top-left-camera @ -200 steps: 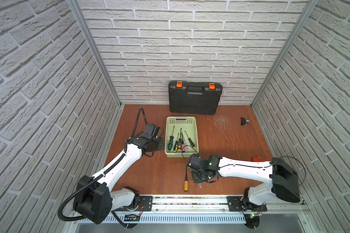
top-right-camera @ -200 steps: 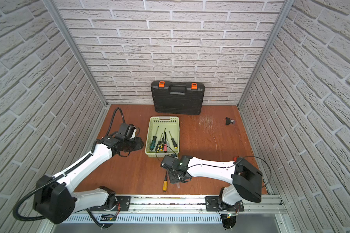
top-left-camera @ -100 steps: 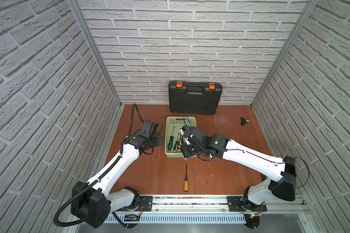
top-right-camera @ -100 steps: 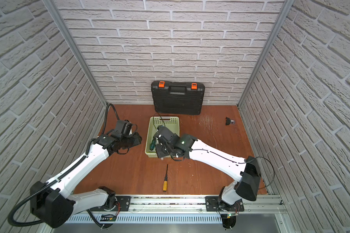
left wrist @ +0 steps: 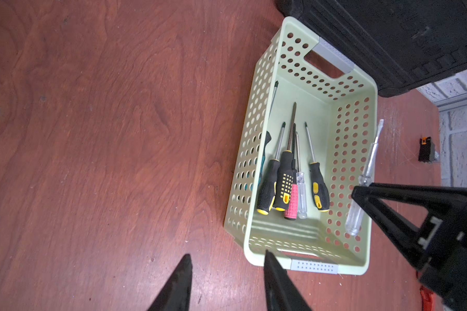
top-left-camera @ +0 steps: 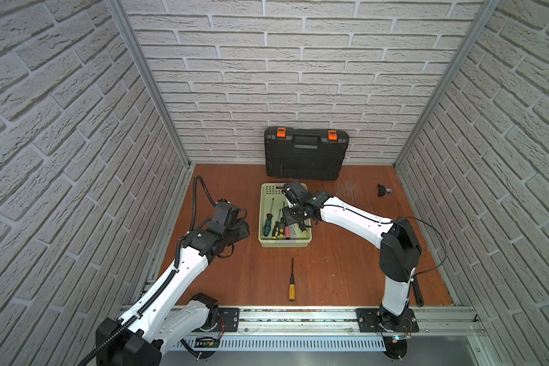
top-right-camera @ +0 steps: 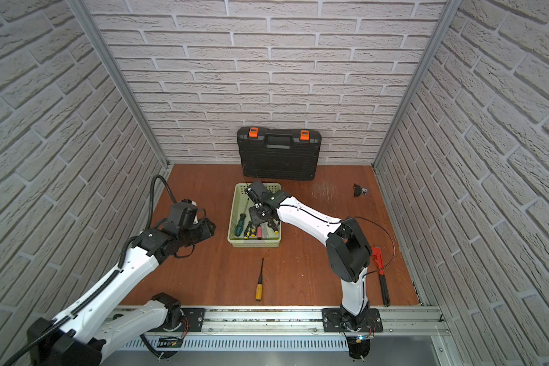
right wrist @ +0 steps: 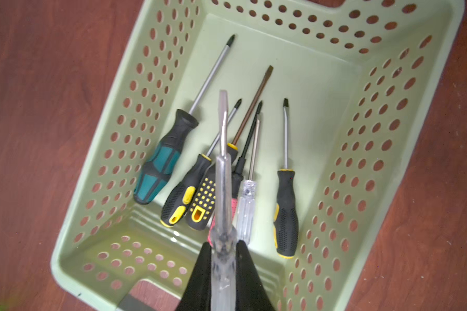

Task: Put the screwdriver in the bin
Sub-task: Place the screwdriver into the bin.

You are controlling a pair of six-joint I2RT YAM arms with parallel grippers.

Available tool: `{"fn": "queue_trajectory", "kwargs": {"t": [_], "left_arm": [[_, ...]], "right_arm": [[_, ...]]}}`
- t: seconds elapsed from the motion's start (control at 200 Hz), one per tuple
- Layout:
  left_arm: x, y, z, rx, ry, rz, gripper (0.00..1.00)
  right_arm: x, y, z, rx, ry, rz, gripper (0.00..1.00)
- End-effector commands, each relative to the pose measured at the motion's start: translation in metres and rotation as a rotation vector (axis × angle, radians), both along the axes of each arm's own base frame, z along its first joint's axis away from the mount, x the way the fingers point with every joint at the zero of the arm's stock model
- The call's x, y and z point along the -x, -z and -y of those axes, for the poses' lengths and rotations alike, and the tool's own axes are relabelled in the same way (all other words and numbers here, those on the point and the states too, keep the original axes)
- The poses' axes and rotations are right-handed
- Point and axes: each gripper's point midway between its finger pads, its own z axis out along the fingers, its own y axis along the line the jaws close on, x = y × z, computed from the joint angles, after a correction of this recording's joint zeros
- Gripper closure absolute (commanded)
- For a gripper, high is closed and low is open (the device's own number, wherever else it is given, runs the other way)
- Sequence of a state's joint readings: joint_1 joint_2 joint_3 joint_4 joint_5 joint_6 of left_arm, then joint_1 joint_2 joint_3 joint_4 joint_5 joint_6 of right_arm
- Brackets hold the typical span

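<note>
Here the right tool (right wrist: 223, 244) grips a clear-handled screwdriver (right wrist: 222, 185) above the pale green bin (top-left-camera: 285, 243), mid-frame in a top view — the left tool (left wrist: 227, 254), partly open, holds nothing, just left of it.

White brick walls (top-left-camera: 298, 79) are enclosing the space on three sides, filling the top and both edges of the frame. Grey metal posts (top-left-camera: 149, 82) are standing in the two back corners. A reddish-brown wooden floor (top-left-camera: 346, 269) is lying in the lower centre under even light. A metal rail (top-left-camera: 298, 315) is running along the bottom.
</note>
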State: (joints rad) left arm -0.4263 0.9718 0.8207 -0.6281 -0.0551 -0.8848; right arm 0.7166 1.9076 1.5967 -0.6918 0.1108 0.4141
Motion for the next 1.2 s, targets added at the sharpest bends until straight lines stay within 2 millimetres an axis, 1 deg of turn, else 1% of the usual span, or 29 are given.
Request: {"fn": "queue_trajectory", "kwargs": {"t": [0.0, 0.215, 0.28, 0.29, 0.315, 0.51, 0.555, 0.61, 0.705, 0.875, 0.935, 1.085, 1.195], "left_arm": [[0.000, 0.003, -0.003, 0.019, -0.027, 0.014, 0.55], [0.001, 0.003, -0.004, 0.007, -0.017, 0.024, 0.55], [0.002, 0.006, -0.004, 0.009, -0.017, 0.026, 0.55], [0.002, 0.006, -0.005, 0.009, -0.017, 0.026, 0.55], [0.003, 0.008, -0.004, 0.013, -0.017, 0.025, 0.55], [0.004, 0.016, -0.003, 0.022, -0.009, 0.028, 0.55], [0.004, 0.017, -0.004, 0.025, -0.013, 0.029, 0.53], [0.003, 0.017, -0.002, 0.049, -0.016, 0.031, 0.52], [0.002, 0.016, 0.001, 0.096, -0.008, 0.043, 0.55], [0.006, 0.015, -0.008, 0.104, -0.039, 0.064, 0.53], [0.009, 0.016, -0.010, 0.104, -0.044, 0.068, 0.50], [0.012, 0.015, -0.016, 0.089, -0.045, 0.067, 0.48], [0.011, 0.014, -0.017, 0.091, -0.053, 0.072, 0.48]], "right_arm": [[-0.003, -0.005, -0.002, -0.013, 0.001, 0.009, 0.94], [-0.003, 0.013, -0.001, 0.017, 0.032, -0.049, 0.94], [-0.004, 0.011, -0.001, 0.018, 0.036, -0.050, 0.95], [-0.005, 0.021, -0.002, 0.034, 0.037, -0.067, 0.94], [-0.006, 0.025, -0.002, 0.041, 0.038, -0.074, 0.94], [-0.010, 0.035, -0.002, 0.089, 0.045, -0.106, 0.95], [-0.011, 0.036, -0.001, 0.104, 0.053, -0.112, 0.95], [-0.012, 0.038, 0.000, 0.121, 0.058, -0.116, 0.94], [-0.014, 0.047, 0.002, 0.147, 0.067, -0.133, 0.94], [-0.012, 0.061, 0.002, 0.175, 0.076, -0.182, 0.94], [-0.013, 0.066, 0.003, 0.180, 0.086, -0.186, 0.94], [-0.017, 0.071, 0.001, 0.193, 0.090, -0.196, 0.94], [-0.018, 0.076, 0.003, 0.219, 0.090, -0.201, 0.94]]}}
